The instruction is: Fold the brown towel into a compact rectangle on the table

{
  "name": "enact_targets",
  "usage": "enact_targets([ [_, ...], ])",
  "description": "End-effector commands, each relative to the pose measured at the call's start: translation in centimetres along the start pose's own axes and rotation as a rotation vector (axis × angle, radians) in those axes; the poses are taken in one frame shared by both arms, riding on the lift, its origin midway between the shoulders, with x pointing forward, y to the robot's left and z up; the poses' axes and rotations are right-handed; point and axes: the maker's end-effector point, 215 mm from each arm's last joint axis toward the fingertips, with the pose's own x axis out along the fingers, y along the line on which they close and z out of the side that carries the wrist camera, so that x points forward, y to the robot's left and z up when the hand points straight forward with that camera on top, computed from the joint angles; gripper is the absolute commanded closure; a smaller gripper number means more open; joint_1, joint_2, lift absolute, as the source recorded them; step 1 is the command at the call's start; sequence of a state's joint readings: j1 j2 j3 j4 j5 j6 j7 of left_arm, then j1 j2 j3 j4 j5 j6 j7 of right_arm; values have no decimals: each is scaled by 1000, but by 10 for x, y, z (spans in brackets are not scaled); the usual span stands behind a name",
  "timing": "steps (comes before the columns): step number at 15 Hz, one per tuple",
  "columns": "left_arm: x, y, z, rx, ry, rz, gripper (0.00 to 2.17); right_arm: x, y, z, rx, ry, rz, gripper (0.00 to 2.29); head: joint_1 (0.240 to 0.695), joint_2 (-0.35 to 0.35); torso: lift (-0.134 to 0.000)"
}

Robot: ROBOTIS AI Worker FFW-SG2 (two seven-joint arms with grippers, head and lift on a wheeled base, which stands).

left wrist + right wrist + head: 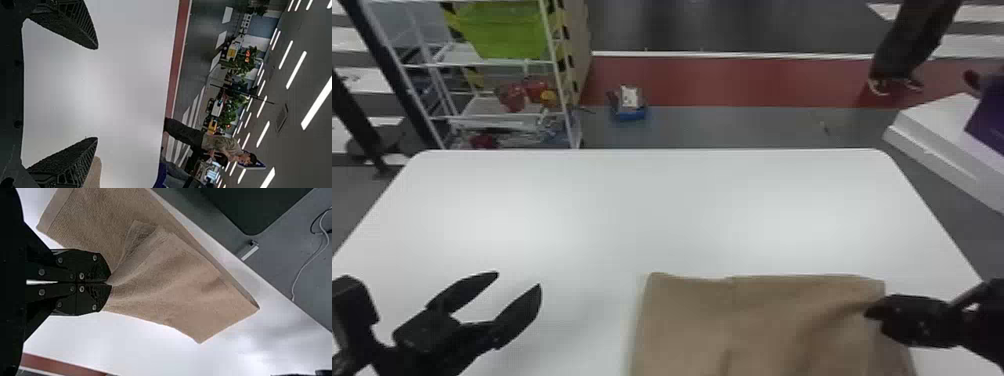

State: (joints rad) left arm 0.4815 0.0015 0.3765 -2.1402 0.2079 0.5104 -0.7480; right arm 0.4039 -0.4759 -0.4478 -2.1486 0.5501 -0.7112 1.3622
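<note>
brown towel: on the near part of the tabletop, right of the middle; its far edge [782,278] runs roughly level across, its left edge comes toward the near side, and soft creases cross the cloth.
towel's right part: pinched at a raised fold [133,272], with the cloth spreading away on both sides of the pinch and more than one layer showing at the rim.
right gripper [871,313]: at the near right, over the right side of the brown towel, closed on that fold; in the right wrist view its two fingers meet with the cloth between the tips.
left gripper [518,279]: at the near left, over bare tabletop, open, its fingers well apart with nothing between them; it is left of the towel, not touching it.
tabletop [652,210]: white, with rounded far corners, reaching well past the towel on the far side.
far left, beyond the tabletop: a white rack [559,75] with a green bin [504,30], and right of it a blue thing [632,114] on the floor.
far right: a white block [932,117], standing apart from the tabletop.
</note>
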Motion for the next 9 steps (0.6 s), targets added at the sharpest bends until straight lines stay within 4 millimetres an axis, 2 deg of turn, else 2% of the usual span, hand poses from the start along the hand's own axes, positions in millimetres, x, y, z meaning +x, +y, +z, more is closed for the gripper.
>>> enact_targets([
  [1, 3, -2, -3, 0, 6, -1, 53, -13, 16, -2, 21, 10, 13, 1416, 695, -21, -134],
  [3, 8, 0, -6, -11, 8, -4, 53, 9, 62, 0, 21, -18, 105, 1413, 695, -38, -134],
  [5, 10, -2, -8, -6, 14, -7, 53, 26, 82, -3, 25, -28, 158, 1409, 695, -64, -134],
  [7, 12, -3, -7, -4, 12, -8, 53, 24, 60, -9, 12, -24, 111, 1409, 695, -75, -134],
  [9, 14, -3, -7, 5, 20, -4, 53, -4, 28, -13, -7, 5, 23, 1409, 695, -78, -134],
])
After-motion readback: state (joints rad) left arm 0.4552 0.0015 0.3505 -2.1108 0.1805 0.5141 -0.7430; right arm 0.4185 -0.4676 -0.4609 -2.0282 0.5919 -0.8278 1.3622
